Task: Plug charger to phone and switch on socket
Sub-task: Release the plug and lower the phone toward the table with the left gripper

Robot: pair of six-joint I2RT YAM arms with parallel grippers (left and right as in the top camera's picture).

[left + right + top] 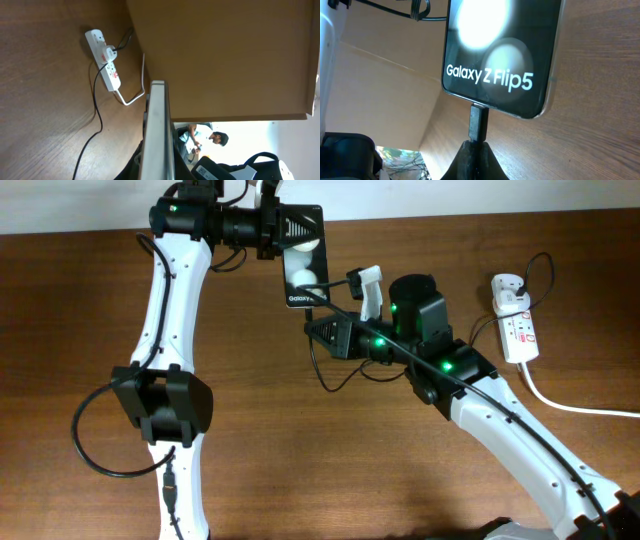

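The phone (303,271) is a black slab with white blobs and small white text, held above the table by my left gripper (283,228), which is shut on its top end. The left wrist view shows it edge-on (157,135). My right gripper (318,330) is shut on the charger's black plug (478,122), whose tip meets the phone's bottom edge (500,55). The thin black cable (335,380) loops down from it. The white socket strip (516,325) lies at the right with the white adapter (508,290) plugged in, and also shows in the left wrist view (106,62).
A thick white cord (580,408) runs from the strip to the right edge. The wall meets the table along the back. A black cable (95,435) hangs by the left arm's base.
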